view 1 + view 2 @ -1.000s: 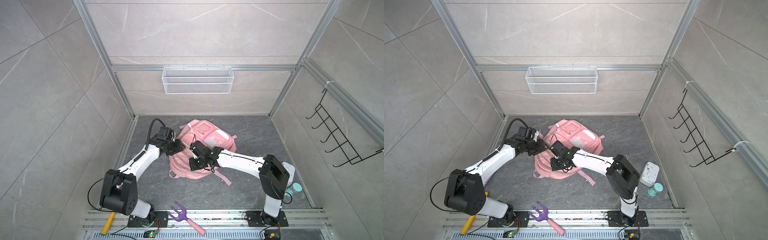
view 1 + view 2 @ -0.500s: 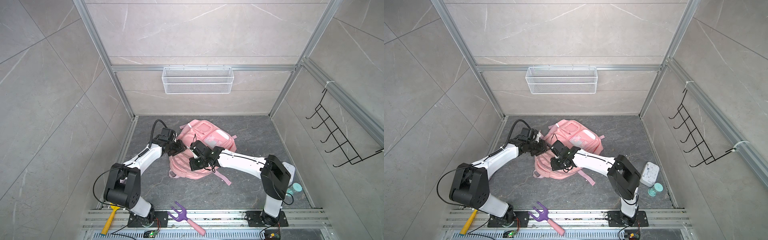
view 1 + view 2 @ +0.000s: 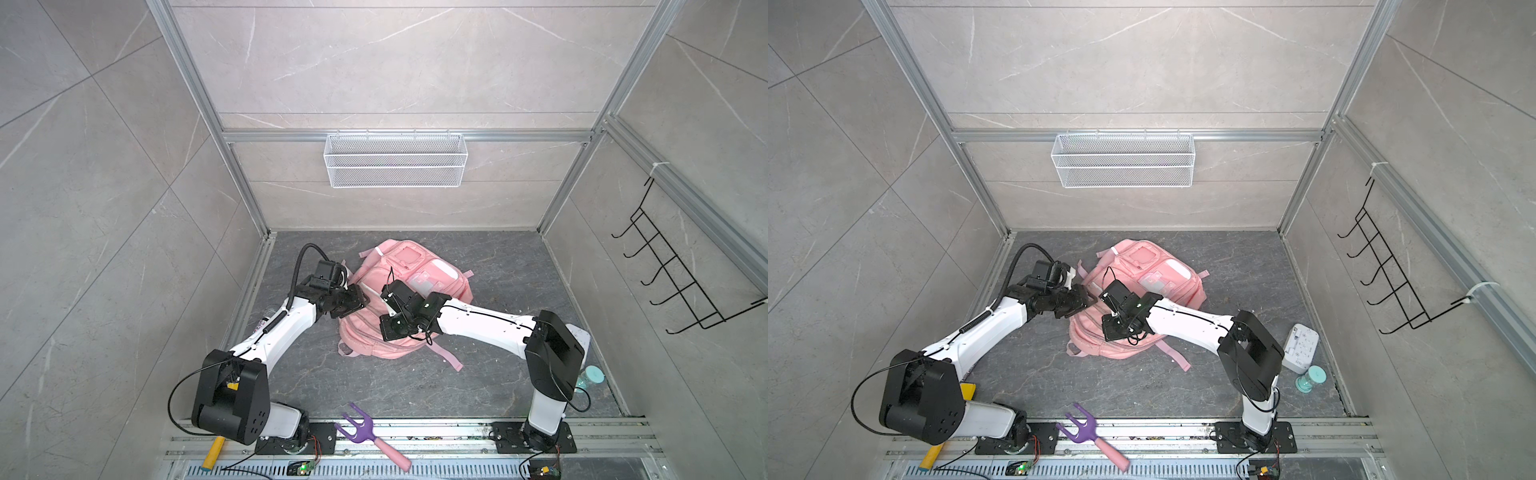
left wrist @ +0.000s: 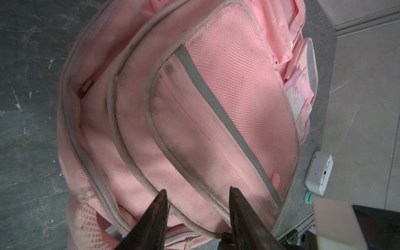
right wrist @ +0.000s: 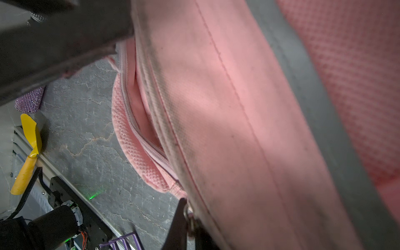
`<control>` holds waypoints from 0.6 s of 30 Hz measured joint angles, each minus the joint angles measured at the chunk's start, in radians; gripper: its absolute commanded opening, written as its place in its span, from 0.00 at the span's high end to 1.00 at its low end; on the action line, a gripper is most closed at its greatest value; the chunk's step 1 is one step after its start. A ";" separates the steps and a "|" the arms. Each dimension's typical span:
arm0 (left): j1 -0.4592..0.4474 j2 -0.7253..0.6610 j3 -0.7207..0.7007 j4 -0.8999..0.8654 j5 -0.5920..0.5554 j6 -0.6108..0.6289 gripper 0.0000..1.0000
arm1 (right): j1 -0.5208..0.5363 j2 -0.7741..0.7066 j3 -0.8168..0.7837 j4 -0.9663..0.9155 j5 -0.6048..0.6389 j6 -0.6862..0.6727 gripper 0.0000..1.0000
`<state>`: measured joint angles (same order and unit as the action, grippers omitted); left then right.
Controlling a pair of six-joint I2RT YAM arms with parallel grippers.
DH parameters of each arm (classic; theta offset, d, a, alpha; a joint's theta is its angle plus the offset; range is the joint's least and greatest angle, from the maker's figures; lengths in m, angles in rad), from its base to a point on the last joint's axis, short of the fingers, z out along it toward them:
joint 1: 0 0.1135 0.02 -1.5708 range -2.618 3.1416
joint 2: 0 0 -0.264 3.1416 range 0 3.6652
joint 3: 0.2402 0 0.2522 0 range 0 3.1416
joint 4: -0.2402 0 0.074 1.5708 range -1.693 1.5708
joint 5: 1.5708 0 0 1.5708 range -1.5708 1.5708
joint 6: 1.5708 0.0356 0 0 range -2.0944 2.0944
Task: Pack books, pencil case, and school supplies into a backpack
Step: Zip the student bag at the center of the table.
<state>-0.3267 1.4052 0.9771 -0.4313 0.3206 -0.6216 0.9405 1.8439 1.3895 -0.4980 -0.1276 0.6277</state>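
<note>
Backpack (image 3: 368, 336) fabric lies slack and flat on the table (image 3: 415, 395), between my two arms, its main zipper (image 5: 129, 121) gaping partway; books, pencil case and supplies are nowhere in view. My right end effector (image 5: 188, 218) is clenched on what looks like the zipper pull (image 5: 187, 213). My left end effector (image 4: 197, 192) has its jaws parted just over the bag's top edge, pinching nothing I can see. If I tug unanchored, I expect the bag to slide or bunched cloth to jam the teeth.

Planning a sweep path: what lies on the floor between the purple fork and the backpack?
Nothing: in both top views the dark floor between the purple fork and the backpack is bare.
</note>
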 measured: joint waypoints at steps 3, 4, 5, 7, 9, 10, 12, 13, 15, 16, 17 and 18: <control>0.000 -0.003 -0.023 0.000 0.000 -0.010 0.51 | 0.000 0.000 0.000 0.000 0.000 0.000 1.00; 0.000 -0.003 -0.030 0.003 0.002 -0.014 0.51 | 0.000 0.000 0.000 0.000 -0.001 0.000 1.00; 0.000 -0.002 -0.035 0.009 0.004 -0.019 0.51 | 0.000 0.000 0.000 0.000 -0.001 0.000 1.00; 0.000 0.006 -0.039 0.024 0.006 -0.031 0.51 | 0.000 0.000 0.000 0.000 -0.001 0.000 1.00; 0.000 0.025 -0.039 0.050 0.015 -0.040 0.51 | 0.000 -0.002 0.000 -0.001 0.000 0.000 1.00; 0.000 0.036 -0.039 0.061 0.020 -0.044 0.51 | 0.000 -0.003 0.000 -0.001 0.000 0.000 1.00; 0.000 0.060 -0.035 0.078 0.027 -0.051 0.51 | 0.000 -0.007 0.000 -0.001 0.000 0.000 1.00; 0.000 0.071 -0.032 0.085 0.029 -0.054 0.51 | 0.000 -0.010 0.000 -0.001 0.000 0.000 1.00; 0.000 0.088 -0.022 0.098 0.029 -0.059 0.55 | 0.000 -0.014 -0.004 0.000 0.003 0.000 1.00; 0.000 0.098 -0.014 0.101 0.029 -0.061 0.60 | 0.000 -0.018 -0.008 0.000 0.004 0.000 1.00; 0.000 0.106 -0.007 0.104 0.029 -0.062 0.65 | 0.000 -0.020 -0.012 0.000 0.004 0.000 1.00; 0.000 0.117 0.000 0.107 0.030 -0.064 0.72 | 0.000 -0.024 -0.017 0.000 0.005 0.000 1.00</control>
<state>-0.3267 1.5223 0.9775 -0.3241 0.3504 -0.6853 0.9405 1.8198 1.3724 -0.4980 -0.1223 0.6277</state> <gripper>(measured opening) 0.364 0.087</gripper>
